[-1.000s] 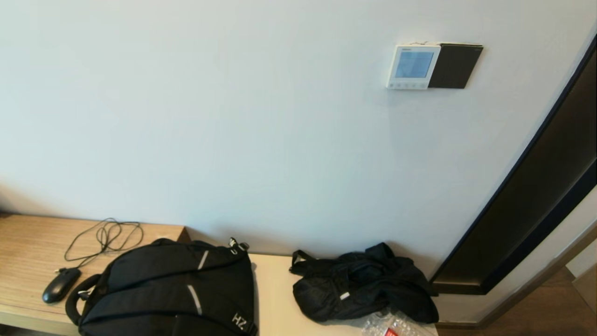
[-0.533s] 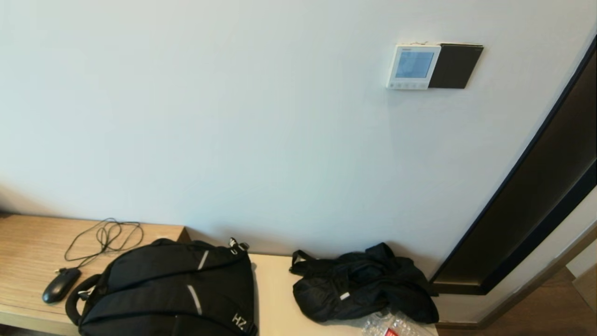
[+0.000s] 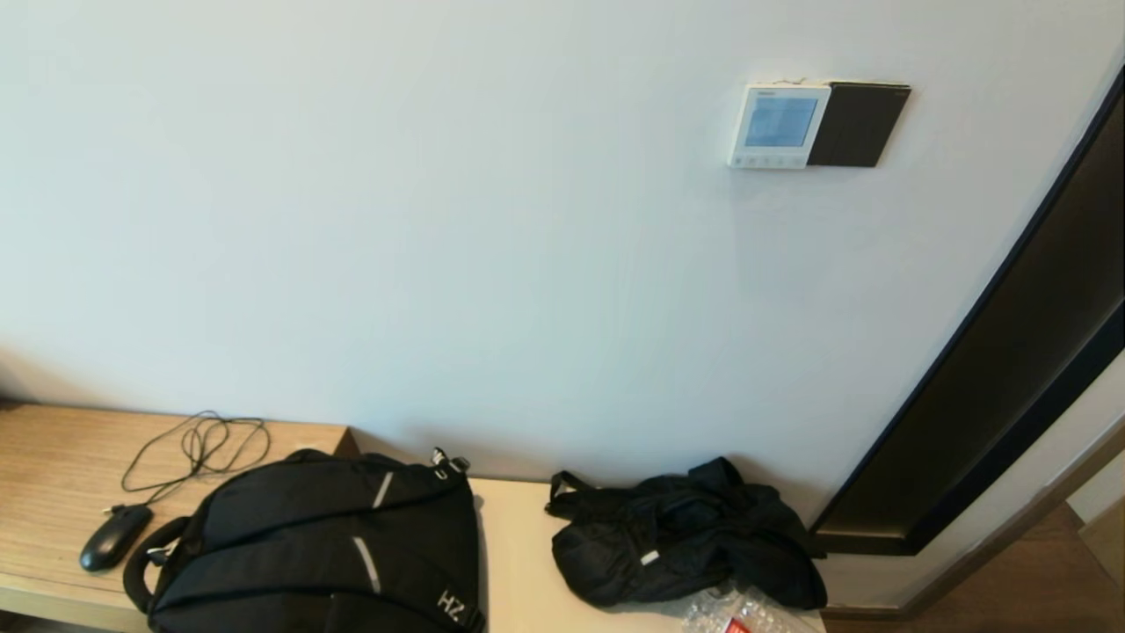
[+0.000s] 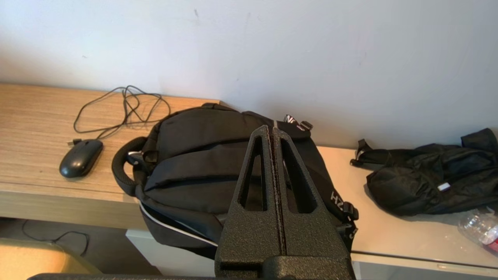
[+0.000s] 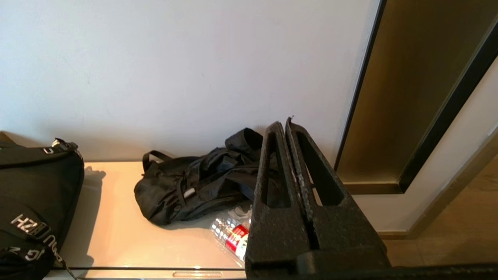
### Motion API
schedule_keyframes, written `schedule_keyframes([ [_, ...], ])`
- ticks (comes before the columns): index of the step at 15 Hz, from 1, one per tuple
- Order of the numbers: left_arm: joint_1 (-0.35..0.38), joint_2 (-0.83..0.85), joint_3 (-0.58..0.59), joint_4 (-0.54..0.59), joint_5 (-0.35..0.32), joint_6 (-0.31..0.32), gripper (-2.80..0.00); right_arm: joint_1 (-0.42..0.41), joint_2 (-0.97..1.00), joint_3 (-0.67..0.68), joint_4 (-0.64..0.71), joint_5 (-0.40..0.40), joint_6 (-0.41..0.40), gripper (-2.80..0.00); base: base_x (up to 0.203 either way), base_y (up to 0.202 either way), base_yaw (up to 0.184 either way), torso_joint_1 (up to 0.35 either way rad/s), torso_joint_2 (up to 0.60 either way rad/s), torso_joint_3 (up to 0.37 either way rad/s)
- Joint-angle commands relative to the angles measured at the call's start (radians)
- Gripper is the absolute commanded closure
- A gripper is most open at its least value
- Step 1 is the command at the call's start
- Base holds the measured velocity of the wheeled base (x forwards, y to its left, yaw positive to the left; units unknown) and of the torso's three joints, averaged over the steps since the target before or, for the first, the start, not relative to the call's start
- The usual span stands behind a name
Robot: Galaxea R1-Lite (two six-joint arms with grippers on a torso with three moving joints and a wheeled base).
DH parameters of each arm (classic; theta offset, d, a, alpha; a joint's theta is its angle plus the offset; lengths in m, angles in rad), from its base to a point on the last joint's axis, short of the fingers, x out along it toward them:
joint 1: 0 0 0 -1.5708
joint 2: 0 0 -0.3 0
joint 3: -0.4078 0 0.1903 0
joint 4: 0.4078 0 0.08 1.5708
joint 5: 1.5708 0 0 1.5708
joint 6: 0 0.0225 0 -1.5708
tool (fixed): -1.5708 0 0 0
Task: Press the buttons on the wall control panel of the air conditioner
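Both my pincers, left [image 4: 272, 130] and right [image 5: 283, 123], pressed together, low; small white plastic wall panel [image 3: 778, 125] far above. Risk: striking its screen, not the tiny grey-white buttons [image 3: 767, 162].

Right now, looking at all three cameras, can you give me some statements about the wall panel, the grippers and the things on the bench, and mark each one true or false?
1. The control panel is mounted on the wall with a dark plate directly beside it. True.
2. The right gripper is touching the buttons. False: it is low, over the bench near the black bag, and no gripper appears in the head view.
3. The left gripper is shut and holds nothing. True.
4. The right gripper is wide open. False: its fingers are pressed together.
5. The mouse lies on top of the backpack. False: it lies on the wooden surface beside it.
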Motion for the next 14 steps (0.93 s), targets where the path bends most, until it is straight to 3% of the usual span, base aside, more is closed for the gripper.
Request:
schedule_keyframes([
  [1, 0.000, 0.000, 0.000, 0.000, 0.001, -0.001, 0.00, 0.000, 0.003, 0.002, 0.000, -0.002, 0.002, 0.00, 0.000, 0.000, 0.000, 0.000, 0.00, 0.000],
  [14, 0.000, 0.000, 0.000, 0.000, 0.001, 0.001, 0.00, 0.000, 0.003, 0.002, 0.000, -0.003, 0.003, 0.00, 0.000, 0.000, 0.000, 0.000, 0.00, 0.000],
])
